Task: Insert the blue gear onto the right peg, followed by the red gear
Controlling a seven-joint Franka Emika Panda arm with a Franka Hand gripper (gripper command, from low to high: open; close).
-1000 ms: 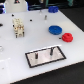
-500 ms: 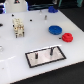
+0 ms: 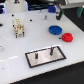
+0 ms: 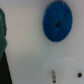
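Note:
The blue gear (image 3: 55,29) lies flat on the white table, and the wrist view shows it from above (image 4: 57,22) with its centre hole. Close beside it, toward the exterior view's right, lies the smaller red gear (image 3: 66,36). Nearer the front is the grey, black-edged plate (image 3: 45,60) with two dark pins; the right peg (image 3: 50,50) stands bare. My gripper (image 3: 59,14) hangs above and behind the blue gear, apart from it. Only one of its dark green fingers (image 4: 62,71) shows in the wrist view, so their spacing is unclear.
A wooden block stack (image 3: 18,27) stands at the exterior view's left. A small blue block (image 3: 45,18) sits behind the gears. The left pin (image 3: 36,56) rises from the same plate. A dark band (image 4: 2,50) runs along one side of the wrist view.

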